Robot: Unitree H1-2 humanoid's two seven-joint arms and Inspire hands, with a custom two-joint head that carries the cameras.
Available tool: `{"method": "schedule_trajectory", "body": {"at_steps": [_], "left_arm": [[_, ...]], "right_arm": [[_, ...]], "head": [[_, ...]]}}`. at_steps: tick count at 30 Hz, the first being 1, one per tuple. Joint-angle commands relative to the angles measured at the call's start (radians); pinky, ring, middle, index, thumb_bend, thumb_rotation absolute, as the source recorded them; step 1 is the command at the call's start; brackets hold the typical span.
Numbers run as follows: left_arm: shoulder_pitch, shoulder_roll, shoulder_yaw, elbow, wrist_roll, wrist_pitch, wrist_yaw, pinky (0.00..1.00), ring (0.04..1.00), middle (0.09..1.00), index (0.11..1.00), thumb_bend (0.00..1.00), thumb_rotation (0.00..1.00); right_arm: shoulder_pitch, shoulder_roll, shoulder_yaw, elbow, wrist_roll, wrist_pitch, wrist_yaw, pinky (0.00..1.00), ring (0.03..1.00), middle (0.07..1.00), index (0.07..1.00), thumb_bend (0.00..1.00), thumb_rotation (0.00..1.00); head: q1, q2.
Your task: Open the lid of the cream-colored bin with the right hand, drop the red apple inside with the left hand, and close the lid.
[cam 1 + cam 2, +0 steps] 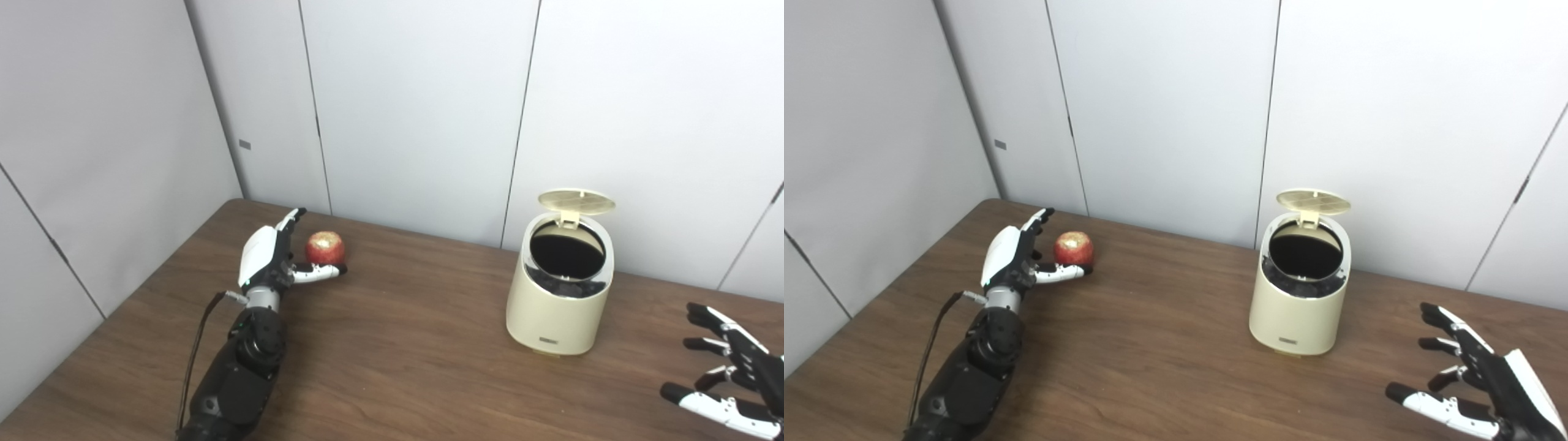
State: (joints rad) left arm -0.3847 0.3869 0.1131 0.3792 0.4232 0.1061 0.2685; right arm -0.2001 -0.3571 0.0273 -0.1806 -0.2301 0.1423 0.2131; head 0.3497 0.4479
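Cream-colored plastic forms the small round bin [558, 294] standing upright on the right half of a dark wood-grain table [392, 361], its hinged lid [576, 201] flipped up at the back rim and its dark interior showing. Well apart from it, toward the table's far left, the red apple [324, 247] sits on the tabletop near the corner where the pale wall panels [416, 110] meet. Beside the apple lies the robot's left hand [269, 257], white-backed and set on edge, with its fingers [293, 217] reaching past the fruit's left side and its thumb [318, 272] lying across the front of it; the hand cups the apple loosely without closing on it, and whether it touches the skin cannot be told. A black cable [196, 349] runs along the left forearm. At the lower right corner, the right hand [1476, 373] hovers over the table with fingers spread and nothing in its grasp, clear of the bin and to its right.
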Motion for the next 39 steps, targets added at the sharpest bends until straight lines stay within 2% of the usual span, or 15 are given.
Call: {"method": "schedule_trajectory", "body": {"at_steps": [1, 5, 7, 10, 17, 23, 30, 39], "left_arm": [[-0.050, 0.013, 0.010, 0.006, -0.019, -0.056, 0.035, 0.61, 0.783, 0.817, 0.880, 0.96, 0.19], [-0.057, 0.009, 0.002, 0.052, -0.015, -0.075, 0.060, 0.59, 0.764, 0.796, 0.866, 0.94, 0.19], [-0.063, 0.005, 0.001, 0.083, -0.025, -0.099, 0.076, 0.61, 0.775, 0.801, 0.864, 0.94, 0.17], [-0.072, 0.000, 0.001, 0.129, -0.038, -0.137, 0.096, 0.65, 0.783, 0.800, 0.848, 0.92, 0.13], [-0.091, -0.006, -0.015, 0.219, -0.040, -0.147, 0.136, 0.62, 0.759, 0.782, 0.820, 0.91, 0.09], [-0.104, -0.002, -0.029, 0.286, -0.043, -0.166, 0.164, 0.60, 0.747, 0.774, 0.822, 0.91, 0.10], [-0.123, -0.003, -0.037, 0.352, -0.067, -0.228, 0.173, 0.63, 0.772, 0.794, 0.820, 0.90, 0.10], [-0.134, -0.006, -0.062, 0.371, -0.065, -0.213, 0.174, 0.58, 0.740, 0.776, 0.796, 0.91, 0.12]], "right_arm": [[-0.016, -0.023, -0.012, -0.038, 0.000, -0.018, -0.003, 0.46, 0.771, 0.880, 0.879, 0.89, 0.45], [-0.006, -0.026, -0.013, -0.043, -0.003, -0.024, -0.006, 0.49, 0.773, 0.881, 0.884, 0.87, 0.42], [0.000, -0.025, -0.017, -0.050, 0.004, -0.017, -0.004, 0.51, 0.780, 0.888, 0.886, 0.84, 0.38], [0.007, -0.021, -0.024, -0.056, 0.009, -0.016, -0.009, 0.52, 0.782, 0.888, 0.885, 0.84, 0.36], [0.021, -0.016, -0.039, -0.069, 0.021, -0.016, -0.010, 0.52, 0.777, 0.883, 0.875, 0.86, 0.38], [0.033, -0.018, -0.043, -0.082, 0.017, -0.010, -0.008, 0.51, 0.768, 0.872, 0.867, 0.88, 0.41], [0.044, -0.018, -0.044, -0.085, 0.006, -0.020, -0.015, 0.52, 0.766, 0.869, 0.863, 0.87, 0.40], [0.048, -0.023, -0.050, -0.088, -0.003, -0.020, -0.016, 0.52, 0.767, 0.864, 0.863, 0.86, 0.41]], "head": [[-0.002, 0.002], [-0.010, 0.002], [-0.014, 0.002], [-0.016, 0.006], [-0.022, 0.012], [-0.030, 0.019], [-0.036, 0.025], [-0.041, 0.032]]}}
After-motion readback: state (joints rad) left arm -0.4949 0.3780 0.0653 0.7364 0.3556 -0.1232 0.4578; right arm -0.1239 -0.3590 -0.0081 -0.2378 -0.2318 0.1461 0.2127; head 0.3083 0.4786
